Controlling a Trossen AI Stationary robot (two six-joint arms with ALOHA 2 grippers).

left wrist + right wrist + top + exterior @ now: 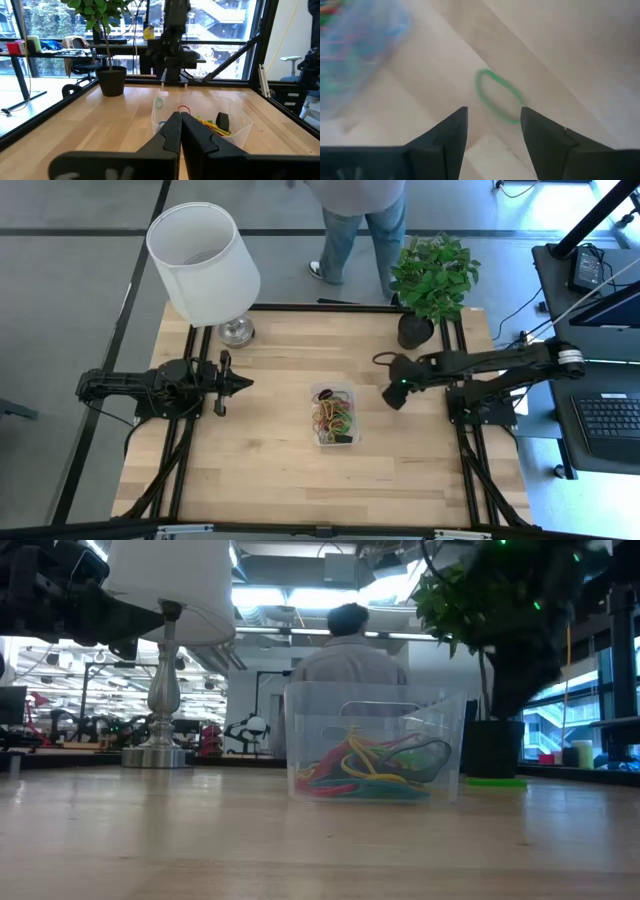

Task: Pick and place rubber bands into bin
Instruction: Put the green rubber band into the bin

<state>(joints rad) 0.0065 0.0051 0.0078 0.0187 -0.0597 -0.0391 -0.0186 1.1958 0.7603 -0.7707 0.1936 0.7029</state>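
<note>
Green rubber band (pixel 499 96) lies before the open right tool (pixel 492 131).

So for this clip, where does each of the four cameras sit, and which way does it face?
High: overhead, straight down on the table; both arms show.
Low: at tabletop level, facing the bin of rubber bands; a person beyond.
Left wrist: behind the shut left gripper, facing the bin and plant pot.
Right wrist: above the open right gripper, facing down at a green band.
Shared: the bin appears in all four.
</note>
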